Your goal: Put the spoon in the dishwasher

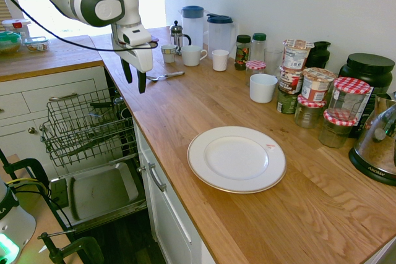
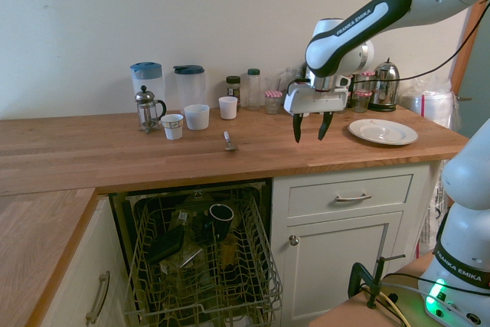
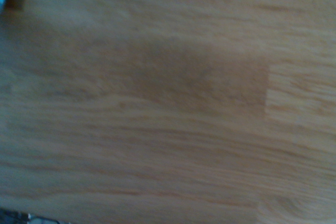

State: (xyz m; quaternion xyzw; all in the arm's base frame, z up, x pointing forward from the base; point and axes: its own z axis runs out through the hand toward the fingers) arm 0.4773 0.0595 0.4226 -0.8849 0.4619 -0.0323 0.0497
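Wooden counter (image 2: pixel 115 151) under arm lettered "FRANKA EMIKA"; spoon (image 2: pixel 228 142) lies there.

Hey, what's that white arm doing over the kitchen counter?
It is meant to put the spoon into the dishwasher, whose rack is pulled out below the counter. Right now the gripper hangs open and empty above the wooden worktop, a little way from the spoon, which lies on the counter near the cups. Nothing has been picked up yet.
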